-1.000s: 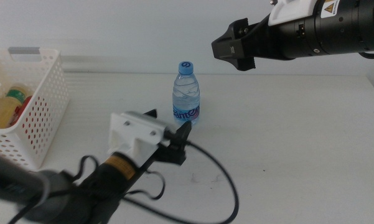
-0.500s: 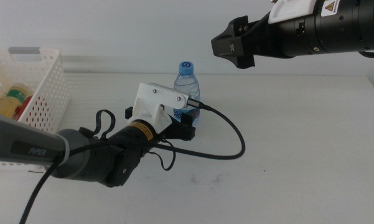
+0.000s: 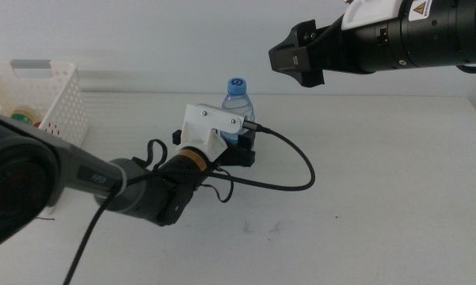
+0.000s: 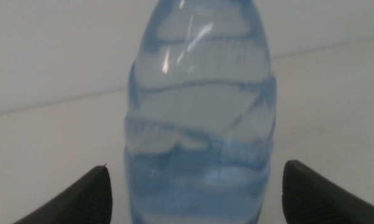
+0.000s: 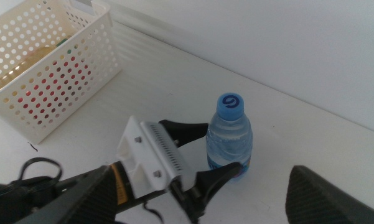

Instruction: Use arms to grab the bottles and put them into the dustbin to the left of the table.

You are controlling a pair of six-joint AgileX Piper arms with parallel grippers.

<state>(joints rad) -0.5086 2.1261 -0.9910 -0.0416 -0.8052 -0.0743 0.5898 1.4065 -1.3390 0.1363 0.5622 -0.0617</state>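
A small clear water bottle (image 3: 238, 101) with a blue cap stands upright at the middle back of the white table (image 3: 380, 198). My left gripper (image 3: 239, 150) is open, with one jaw on each side of the bottle's lower half. In the left wrist view the bottle (image 4: 199, 124) fills the gap and stands clear of both jaws. My right gripper (image 3: 291, 59) is open and empty, high above and to the right of the bottle. The right wrist view shows the bottle (image 5: 229, 134) and the left gripper (image 5: 218, 149) from above. The white dustbin (image 3: 59, 99) stands at the left.
The dustbin (image 5: 62, 68) holds something yellow and something red, seen through its perforated side. The left arm's black cable (image 3: 301, 170) loops over the table to the right of the bottle. A few faint scuff marks lie near the front middle.
My left arm has reached forward across the table to the water bottle, and its jaws now stand on both sides of it. The right arm has not moved.
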